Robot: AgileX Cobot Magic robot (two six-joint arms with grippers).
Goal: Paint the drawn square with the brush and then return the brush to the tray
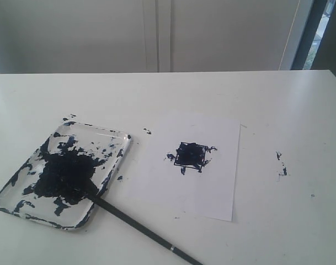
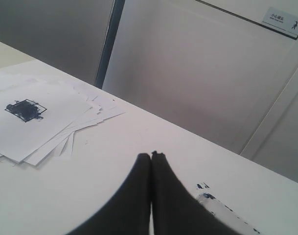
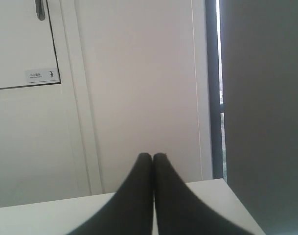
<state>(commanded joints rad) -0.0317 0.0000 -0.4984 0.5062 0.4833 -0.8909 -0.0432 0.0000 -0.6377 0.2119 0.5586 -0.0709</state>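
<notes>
Lying in the lower left of the exterior view, the tray [image 1: 123, 144] holds a large blotch of dark paint [image 1: 65, 174] with splatters out to its rims. The tip of the brush [image 1: 140, 229] rests in that blotch. The brush's thin black handle slants out over the tray's lower right rim and across the table [image 1: 278, 110] to the bottom edge of the frame, where its end is cut off.

Just right of the tray, at the frame's centre, lies a white sheet [image 1: 212, 187]. The drawn square [image 1: 191, 154] on it is daubed solid dark, with strokes spilling past the outline. The tray and the sheet lie apart, with a narrow strip of table between them. A few paint specks [image 1: 282, 165] dot the table to the right of the sheet. The upper and right parts of the tabletop are open out to its far edge.

The left gripper [image 2: 151, 155] is clenched, fingers pressed together on nothing, above the table. The right gripper [image 3: 152, 155] is likewise clenched and empty, near a table edge.
</notes>
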